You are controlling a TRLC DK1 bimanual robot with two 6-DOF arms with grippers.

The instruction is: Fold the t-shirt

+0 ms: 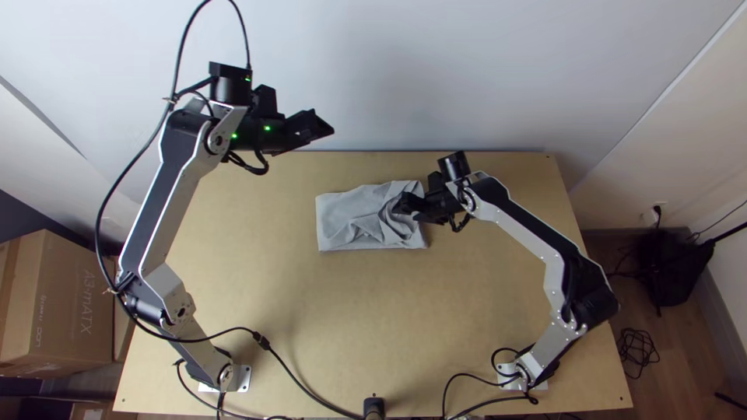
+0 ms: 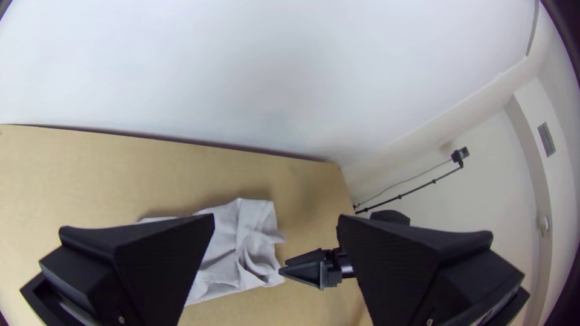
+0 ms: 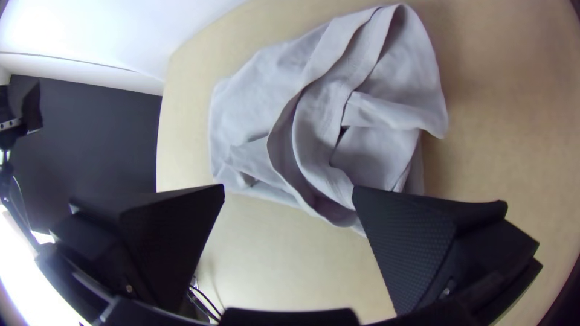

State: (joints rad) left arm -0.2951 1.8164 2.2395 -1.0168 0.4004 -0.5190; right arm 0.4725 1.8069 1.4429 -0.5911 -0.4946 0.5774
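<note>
The grey t-shirt [image 1: 342,222] lies on the table as a folded rectangular bundle, its right part creased and bunched. My left gripper [image 1: 317,128] is up beyond the table's far edge, well away from the cloth; in the left wrist view that gripper [image 2: 275,220] stands open with nothing between its fingers. At the bundle's right end is my right gripper [image 1: 400,207], over the cloth in the top view. Its fingers are spread wide in the right wrist view, where the gripper [image 3: 289,188] faces loose, overlapping folds of the t-shirt [image 3: 254,90]. Whether a finger touches the cloth, I cannot tell.
Bare wooden table [image 1: 311,311] lies between the shirt and the near edge. A pale wall [image 1: 405,78] rises behind the far edge. A black cable [image 1: 303,385] runs near the left arm's base, and cardboard boxes [image 1: 70,303] stand left of the table.
</note>
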